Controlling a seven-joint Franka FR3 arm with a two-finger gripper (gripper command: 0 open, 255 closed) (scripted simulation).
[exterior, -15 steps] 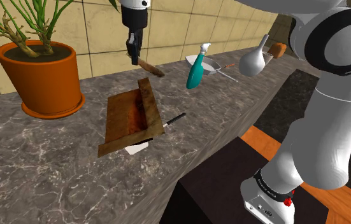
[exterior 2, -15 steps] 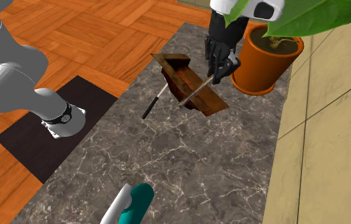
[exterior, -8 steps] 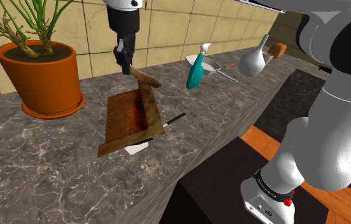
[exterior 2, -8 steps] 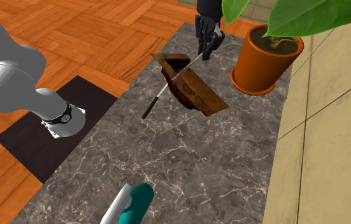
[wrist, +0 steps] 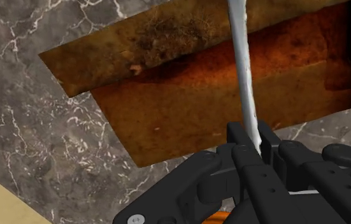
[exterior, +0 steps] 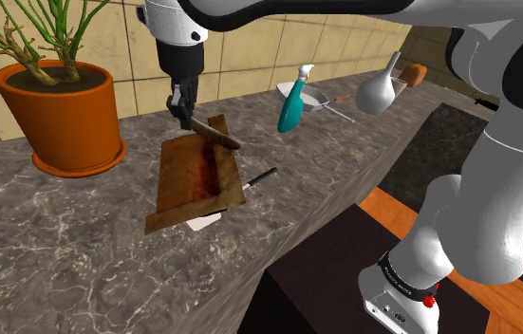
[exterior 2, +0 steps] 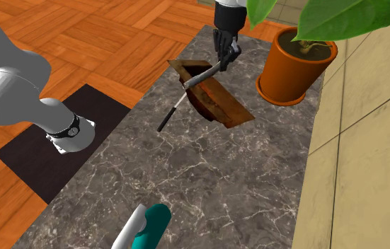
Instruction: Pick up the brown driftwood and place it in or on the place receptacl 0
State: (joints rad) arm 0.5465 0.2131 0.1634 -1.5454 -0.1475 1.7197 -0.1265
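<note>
While my gripper [exterior: 184, 104] is clamped on one end of the driftwood [exterior: 219, 139], the brown stick slants out over the rusty tray [exterior: 176, 185] on the marble counter [exterior: 79, 247]. I cannot tell whether its far end touches the tray's wall. From my wrist it looks pale grey, its held end buried between my fingers [wrist: 236, 137]. A black-handled utensil [exterior: 261, 176] pokes from under the tray, its flat white other end showing at the near edge.

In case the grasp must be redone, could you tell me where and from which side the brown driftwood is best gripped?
Probably across its thin shaft, nearer the middle, from above. The driftwood is a long, slim stick; the gripper, shut on one end, leaves the rest jutting out sideways over the brown tray.
</note>
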